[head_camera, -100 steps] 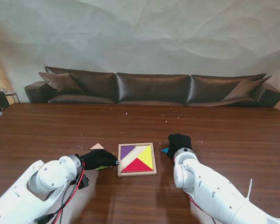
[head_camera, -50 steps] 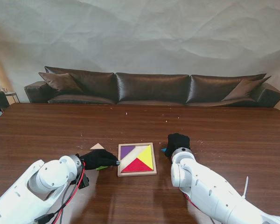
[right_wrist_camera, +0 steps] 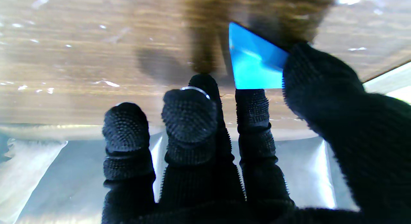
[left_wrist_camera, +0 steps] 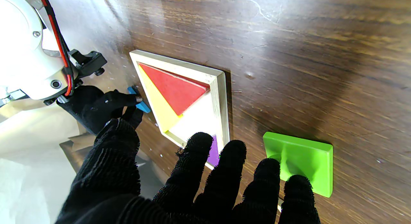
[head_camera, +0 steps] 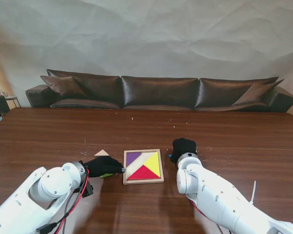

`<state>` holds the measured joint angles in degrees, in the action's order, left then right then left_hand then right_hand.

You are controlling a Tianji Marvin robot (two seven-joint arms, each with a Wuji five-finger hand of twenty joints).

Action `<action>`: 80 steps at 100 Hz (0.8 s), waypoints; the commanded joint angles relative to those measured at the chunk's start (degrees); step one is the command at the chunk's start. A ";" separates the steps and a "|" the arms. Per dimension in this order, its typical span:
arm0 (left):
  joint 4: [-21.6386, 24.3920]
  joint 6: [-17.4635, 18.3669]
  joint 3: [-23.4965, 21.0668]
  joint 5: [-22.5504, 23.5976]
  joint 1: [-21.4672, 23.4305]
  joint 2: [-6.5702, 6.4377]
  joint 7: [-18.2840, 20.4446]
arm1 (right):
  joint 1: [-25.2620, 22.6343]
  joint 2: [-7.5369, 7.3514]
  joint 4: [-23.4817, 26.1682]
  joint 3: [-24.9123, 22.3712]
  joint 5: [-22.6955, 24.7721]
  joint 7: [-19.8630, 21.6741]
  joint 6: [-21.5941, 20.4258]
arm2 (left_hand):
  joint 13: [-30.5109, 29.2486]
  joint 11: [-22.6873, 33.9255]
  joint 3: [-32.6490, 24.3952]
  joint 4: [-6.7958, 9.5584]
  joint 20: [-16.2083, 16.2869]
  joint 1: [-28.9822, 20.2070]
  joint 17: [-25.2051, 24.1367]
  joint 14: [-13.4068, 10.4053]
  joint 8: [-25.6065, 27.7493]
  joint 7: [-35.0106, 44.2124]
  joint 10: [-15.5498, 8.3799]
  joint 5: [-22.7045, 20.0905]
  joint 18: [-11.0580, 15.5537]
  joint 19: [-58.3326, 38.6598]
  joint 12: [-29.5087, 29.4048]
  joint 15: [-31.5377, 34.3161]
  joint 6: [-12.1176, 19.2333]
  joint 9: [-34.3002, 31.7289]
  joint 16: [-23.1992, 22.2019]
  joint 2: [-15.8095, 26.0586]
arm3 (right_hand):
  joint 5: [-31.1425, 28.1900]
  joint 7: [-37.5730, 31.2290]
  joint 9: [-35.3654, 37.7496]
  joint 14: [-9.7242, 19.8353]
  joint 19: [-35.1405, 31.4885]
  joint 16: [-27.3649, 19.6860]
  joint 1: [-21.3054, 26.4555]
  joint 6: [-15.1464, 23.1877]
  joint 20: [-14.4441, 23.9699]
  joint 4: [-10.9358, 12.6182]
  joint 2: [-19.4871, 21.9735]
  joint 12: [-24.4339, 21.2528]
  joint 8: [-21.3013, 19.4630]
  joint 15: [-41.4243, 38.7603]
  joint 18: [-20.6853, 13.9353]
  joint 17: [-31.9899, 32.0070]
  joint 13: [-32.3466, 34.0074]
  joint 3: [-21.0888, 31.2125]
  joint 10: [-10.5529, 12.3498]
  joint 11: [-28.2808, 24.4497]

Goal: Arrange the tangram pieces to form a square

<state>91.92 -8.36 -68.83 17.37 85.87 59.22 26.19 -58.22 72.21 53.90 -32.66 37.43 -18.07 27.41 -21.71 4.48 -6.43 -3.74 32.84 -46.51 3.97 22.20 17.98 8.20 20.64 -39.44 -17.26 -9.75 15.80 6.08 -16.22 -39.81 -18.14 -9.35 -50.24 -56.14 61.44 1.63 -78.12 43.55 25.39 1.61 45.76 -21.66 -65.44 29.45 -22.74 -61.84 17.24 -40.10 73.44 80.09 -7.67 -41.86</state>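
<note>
I seem to be in a lounge or meeting room, not a workshop. A long dark brown leather sofa (head_camera: 158, 91) with loose cushions (head_camera: 63, 86) stands along the far side of my wide, dark wooden table (head_camera: 244, 136). Behind it hangs a pale, wrinkled backdrop (head_camera: 151, 39) covering the wall. At the far left edge I glimpse a small side table (head_camera: 10, 99).

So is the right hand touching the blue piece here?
Touching. The right wrist view shows the blue piece pinched between the right hand's thumb and a finger, both black fingertips overlapping its edges with no gap.
</note>
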 commanded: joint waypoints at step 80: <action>-0.24 -0.13 0.05 -0.18 0.24 0.13 1.13 | -2.57 -1.36 -1.46 1.22 0.66 3.92 -2.79 | -1.16 0.44 0.04 1.69 0.63 -1.22 0.62 0.74 0.23 0.24 0.50 -0.52 -1.08 -0.92 0.59 0.91 -0.17 -0.71 -0.77 1.92 | -0.56 -16.93 0.89 0.15 -1.41 -3.19 12.00 6.33 -1.23 -0.17 -9.67 -7.65 -21.31 5.28 -0.27 -8.13 1.27 -0.43 1.16 7.23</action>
<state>91.88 -8.35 -68.76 17.34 85.80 59.21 26.18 -58.21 71.45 54.71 -32.45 38.52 -16.81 24.71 -21.71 4.48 -6.43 -3.74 32.84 -46.51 3.99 22.20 17.98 8.20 20.64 -39.45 -17.21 -9.74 15.80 6.08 -16.22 -39.81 -18.14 -9.35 -48.92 -66.09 61.15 0.81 -78.12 39.87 29.60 3.64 45.51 -20.83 -67.01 27.89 -41.07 -55.72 17.20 -40.10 73.43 81.01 -9.25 -41.86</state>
